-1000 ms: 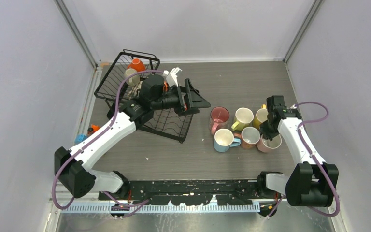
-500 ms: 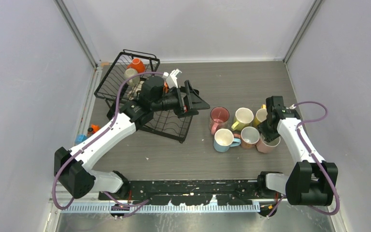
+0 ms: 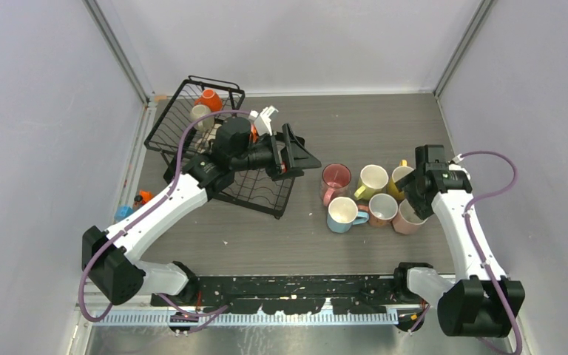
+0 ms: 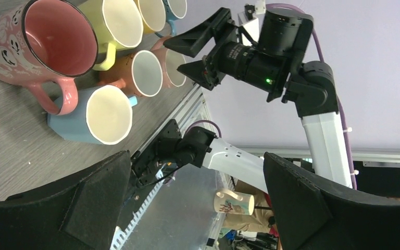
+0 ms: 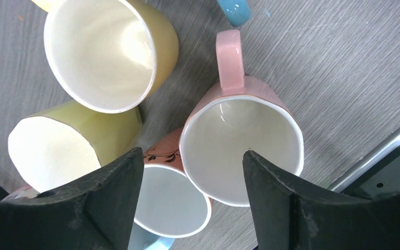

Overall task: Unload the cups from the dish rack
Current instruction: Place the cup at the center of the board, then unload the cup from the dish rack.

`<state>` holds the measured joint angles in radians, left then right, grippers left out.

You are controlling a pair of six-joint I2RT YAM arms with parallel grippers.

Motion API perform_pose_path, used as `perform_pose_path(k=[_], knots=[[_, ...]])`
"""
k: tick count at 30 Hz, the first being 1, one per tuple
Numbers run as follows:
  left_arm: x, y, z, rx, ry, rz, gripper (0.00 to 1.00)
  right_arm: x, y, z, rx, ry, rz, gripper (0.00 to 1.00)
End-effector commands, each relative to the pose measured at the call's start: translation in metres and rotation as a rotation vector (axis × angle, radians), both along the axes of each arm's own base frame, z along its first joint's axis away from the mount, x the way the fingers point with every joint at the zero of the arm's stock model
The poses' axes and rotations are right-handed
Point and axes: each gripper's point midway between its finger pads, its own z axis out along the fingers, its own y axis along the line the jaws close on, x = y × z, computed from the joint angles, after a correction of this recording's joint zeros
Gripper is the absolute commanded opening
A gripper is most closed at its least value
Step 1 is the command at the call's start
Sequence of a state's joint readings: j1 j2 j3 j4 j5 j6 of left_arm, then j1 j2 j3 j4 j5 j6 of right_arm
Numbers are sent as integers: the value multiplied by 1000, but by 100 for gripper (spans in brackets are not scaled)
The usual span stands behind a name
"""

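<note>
The right arm has swung outward. Its right gripper point(image 5: 190, 161) hangs spread and empty just above the pink mug point(image 5: 239, 148), apparently parked upright among the others. The left gripper point(image 4: 195, 164), also wide open, hovers at the edge of the dish rack point(image 3: 262, 194). Behind it an orange mug point(image 3: 209, 98) and a beige mug point(image 3: 200, 113) wait in the basket.

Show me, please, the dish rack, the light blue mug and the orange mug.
dish rack point(image 3: 260, 191), top external view, flat slotted tray.
light blue mug point(image 3: 342, 213), top external view, pale inside.
orange mug point(image 3: 210, 99), top external view, orange body.
</note>
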<state>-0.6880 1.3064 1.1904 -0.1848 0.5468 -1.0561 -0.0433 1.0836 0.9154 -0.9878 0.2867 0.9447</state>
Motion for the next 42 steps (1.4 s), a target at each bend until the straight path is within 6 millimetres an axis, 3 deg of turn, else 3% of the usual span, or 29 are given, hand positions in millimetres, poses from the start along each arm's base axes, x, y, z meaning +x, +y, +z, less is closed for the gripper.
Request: perform_pose_path(k=[1, 8, 15, 20, 30, 42], knots=[[-9, 1, 18, -28, -73, -38, 100, -6, -6, 26, -33, -52, -11, 77], [-9, 3, 13, 14, -91, -34, 100, -10, -1, 52, -22, -137, 28, 99], [4, 12, -5, 137, -124, 38, 100, -1, 10, 86, 8, -261, 99, 100], [40, 28, -28, 288, -161, 214, 100, 10, 23, 106, 48, -354, 167, 100], [132, 63, -67, 627, -367, 526, 100, 18, 43, 131, 101, -484, 281, 100], [213, 57, -107, 838, -443, 639, 100, 15, 57, 142, 148, -561, 337, 100]])
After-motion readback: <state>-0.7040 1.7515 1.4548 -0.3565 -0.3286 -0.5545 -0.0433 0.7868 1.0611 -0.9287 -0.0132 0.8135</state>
